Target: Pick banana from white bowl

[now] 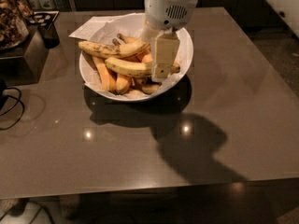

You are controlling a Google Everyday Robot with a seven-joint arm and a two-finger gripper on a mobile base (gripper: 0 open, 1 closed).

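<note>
Yellow smooth banana (128, 67) (crescent) | in white bowl (186, 50) | gripper (160, 73) over banana, grip unclear

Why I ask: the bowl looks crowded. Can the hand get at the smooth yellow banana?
Probably yes: the hand is right over the banana, which lies on top in the white bowl.

One camera looks steeply down across the bench (233, 125) from its near edge, at middling range. The claw (161, 73) hangs at upper centre of frame, over the white bowl (183, 62).
</note>
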